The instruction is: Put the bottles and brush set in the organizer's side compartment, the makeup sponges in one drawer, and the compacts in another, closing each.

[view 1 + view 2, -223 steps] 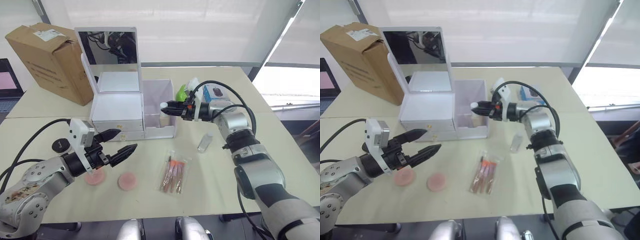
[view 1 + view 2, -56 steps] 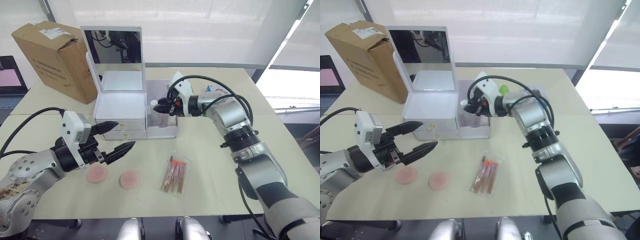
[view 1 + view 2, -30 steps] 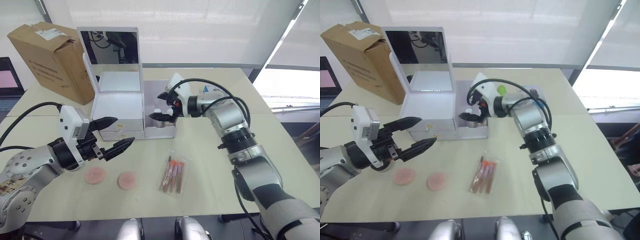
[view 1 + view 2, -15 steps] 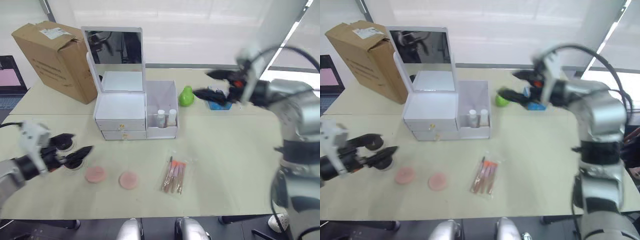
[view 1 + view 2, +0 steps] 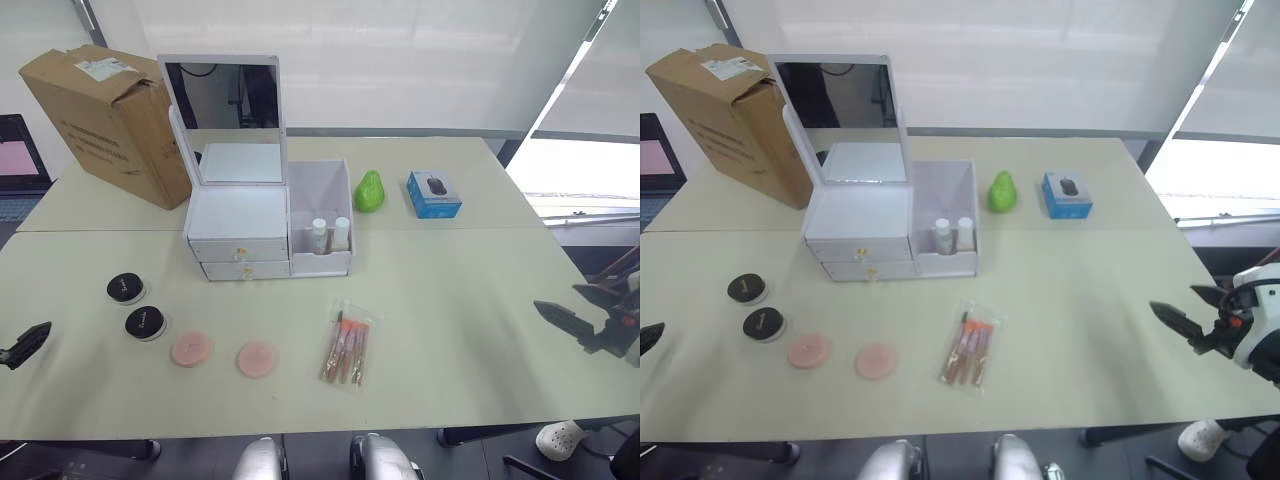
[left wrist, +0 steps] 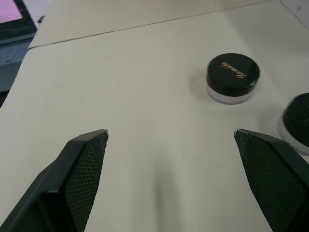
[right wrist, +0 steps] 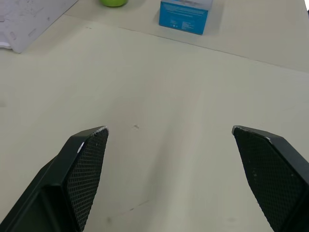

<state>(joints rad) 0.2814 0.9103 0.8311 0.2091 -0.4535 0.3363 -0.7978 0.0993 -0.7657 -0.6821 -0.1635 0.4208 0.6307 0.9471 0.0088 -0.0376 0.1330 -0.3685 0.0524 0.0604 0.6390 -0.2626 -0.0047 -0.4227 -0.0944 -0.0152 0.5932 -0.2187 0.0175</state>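
So the white organizer (image 5: 268,225) sits just above the middle of the table (image 5: 460,300), mirror lid (image 5: 222,118) standing upright, and both front drawers look pushed shut. Its side compartment (image 5: 322,215) is on the 3 o'clock side of the drawers, and two small white-capped bottles (image 5: 330,233) stand upright in it, side by side.

The brush set (image 5: 349,349), in its clear packet, lies flat on the table at about 5 o'clock from the organizer, a bit tilted. Two pink makeup sponges (image 5: 224,354) lie near each other at 7 o'clock from the organizer, not touching. Two black-lidded compacts (image 5: 135,305) sit out at 8 o'clock, one just above the other, apart.

Left gripper (image 6: 169,145) hangs low over the table at the far 9 o'clock edge with its fingers spread wide and nothing between them; in the left wrist view the compacts are ahead of it, well clear of the tips. Right gripper (image 7: 169,140) is at the 3 o'clock edge, also spread wide and empty, over bare tabletop.

Other stuff: a cardboard box (image 5: 110,120) at 10 o'clock from the organizer, a green pear-shaped thing (image 5: 370,191) just at 2 o'clock from the side compartment, and a blue box (image 5: 433,194) with a mouse pictured on it, near the pear on its 3 o'clock side.
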